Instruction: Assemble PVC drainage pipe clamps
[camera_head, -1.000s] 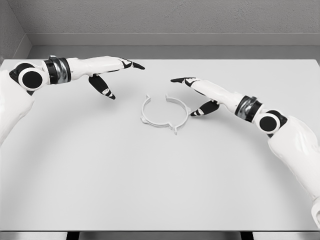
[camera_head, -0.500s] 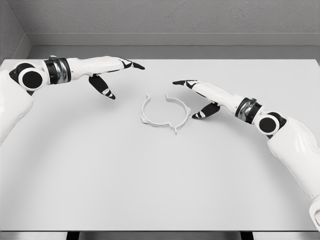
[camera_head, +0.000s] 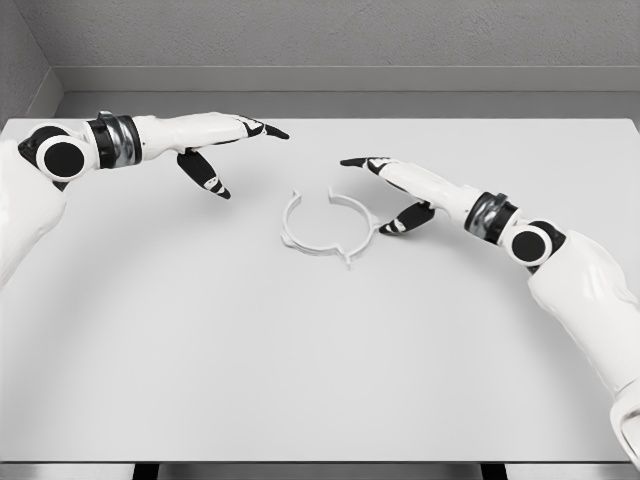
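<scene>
White and black-tipped, the left robot hand (camera_head: 215, 150) hovers with fingers spread, holding nothing. Mid-worktop (camera_head: 300, 350) lies the pale, thin clamp ring (camera_head: 328, 227), gapped at its far side. Just beside it, the right robot hand (camera_head: 395, 195) is likewise spread.

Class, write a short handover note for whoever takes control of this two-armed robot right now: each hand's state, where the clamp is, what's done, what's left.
Left hand: open, fingers extended, holding nothing, above the table to the left of the clamp.
Right hand: open, holding nothing, beside the clamp's right edge, thumb nearest it; contact cannot be told.
Clamp ring: lies flat near the table's middle, gap at its far side.
Done: nothing grasped yet.
Left: grasp the clamp and assemble it.
</scene>
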